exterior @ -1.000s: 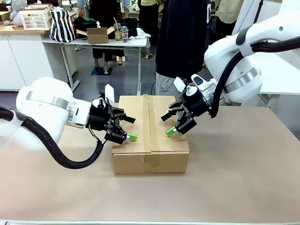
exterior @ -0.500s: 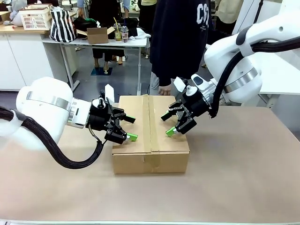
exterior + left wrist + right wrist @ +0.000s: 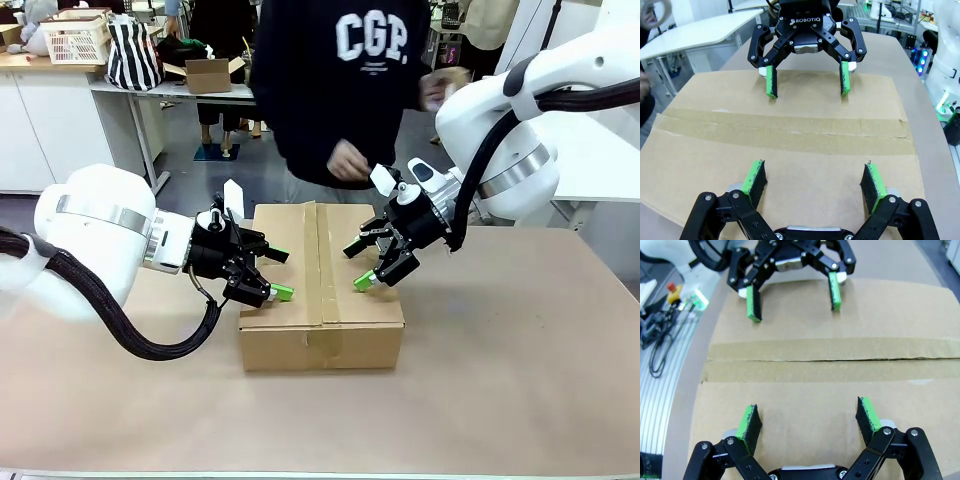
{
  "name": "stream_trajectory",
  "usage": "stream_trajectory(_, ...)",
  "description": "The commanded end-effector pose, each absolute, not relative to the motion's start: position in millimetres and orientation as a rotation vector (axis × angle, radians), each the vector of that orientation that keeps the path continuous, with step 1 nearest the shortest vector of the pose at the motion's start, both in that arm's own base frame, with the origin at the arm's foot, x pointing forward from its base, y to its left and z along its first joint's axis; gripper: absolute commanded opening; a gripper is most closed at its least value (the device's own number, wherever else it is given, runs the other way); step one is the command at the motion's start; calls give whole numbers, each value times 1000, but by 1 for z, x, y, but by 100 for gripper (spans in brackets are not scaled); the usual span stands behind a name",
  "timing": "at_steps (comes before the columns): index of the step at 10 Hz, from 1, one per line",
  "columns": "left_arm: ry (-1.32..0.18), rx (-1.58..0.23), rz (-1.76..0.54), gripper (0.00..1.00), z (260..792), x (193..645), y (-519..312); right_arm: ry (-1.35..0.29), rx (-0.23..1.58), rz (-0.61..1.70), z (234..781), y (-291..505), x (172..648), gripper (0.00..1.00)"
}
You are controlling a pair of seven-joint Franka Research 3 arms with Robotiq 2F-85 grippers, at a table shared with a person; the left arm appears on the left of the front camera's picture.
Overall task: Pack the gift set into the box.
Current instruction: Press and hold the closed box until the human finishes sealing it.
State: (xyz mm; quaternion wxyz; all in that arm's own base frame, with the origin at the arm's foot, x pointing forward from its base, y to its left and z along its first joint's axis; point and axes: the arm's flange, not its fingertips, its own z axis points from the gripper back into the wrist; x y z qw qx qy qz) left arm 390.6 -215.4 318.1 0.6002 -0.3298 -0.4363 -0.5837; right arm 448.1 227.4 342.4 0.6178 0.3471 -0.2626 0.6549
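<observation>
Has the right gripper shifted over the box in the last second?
No. The right gripper sits at the same spot beside the box's tape strip.

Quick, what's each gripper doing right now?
Left gripper: open, empty, over the taped brown cardboard carton.
Right gripper: open, empty, over the same carton.

Upper left of the front view: a striped bag (image 3: 133, 55), a white basket (image 3: 75, 40) and a small cardboard box (image 3: 208, 75). A person in a dark sweatshirt (image 3: 340, 80) stands top centre.

One box, two claws, one person.
A single box (image 3: 321, 285) on the table (image 3: 520, 370); left claw (image 3: 273, 273) and right claw (image 3: 357, 266); one person (image 3: 340, 90) behind.
</observation>
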Motion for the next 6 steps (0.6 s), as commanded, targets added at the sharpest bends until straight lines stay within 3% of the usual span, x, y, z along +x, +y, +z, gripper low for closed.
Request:
stream_trajectory(1, -1035, -763, -1365, 100, 314, 387, -214, -605, 795, 1516, 340, 227, 448, 100)
stream_trajectory(6, -1035, -763, -1365, 100, 314, 387, -214, -605, 795, 1516, 340, 227, 448, 100)
